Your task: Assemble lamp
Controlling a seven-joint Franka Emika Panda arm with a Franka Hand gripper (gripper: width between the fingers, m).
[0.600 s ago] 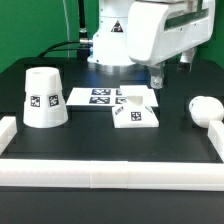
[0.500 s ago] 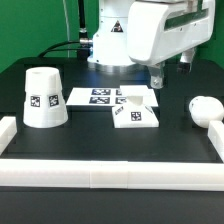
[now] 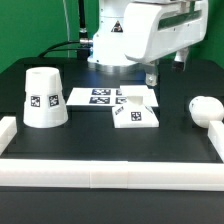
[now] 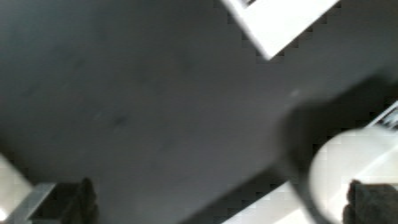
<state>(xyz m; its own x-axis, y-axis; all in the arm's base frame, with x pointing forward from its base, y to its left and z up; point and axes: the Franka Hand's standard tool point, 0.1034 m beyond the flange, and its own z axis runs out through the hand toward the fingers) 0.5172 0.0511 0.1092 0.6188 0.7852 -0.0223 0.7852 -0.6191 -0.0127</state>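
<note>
We are looking first at the lamp base (image 3: 136, 113), which is lying flat on the black table (image 3: 100, 140) with a square tag on its front side. To the exterior view's left of the base, well apart from it, the tapered shade (image 3: 42, 98) is standing on its wide end and showing a tag on its side. To the exterior view's right of the base, the rounded bulb (image 3: 205, 110) is lying on its side close to the white rail (image 3: 110, 172) that is running around the table. The marker board (image 3: 96, 96) is lying just behind the base toward the exterior view's left; we cannot tell whether the two are touching. Above the base, a little toward the exterior view's right, the gripper (image 3: 151, 77) is hanging in the air, touching none of the parts. In the wrist view its fingers (image 4: 61, 202) are standing spread wide, with dark table and parts of white objects between them and nothing pinched. A blurred pale rounded shape (image 4: 347, 165) is showing near one finger, too soft for us to name with certainty.
</note>
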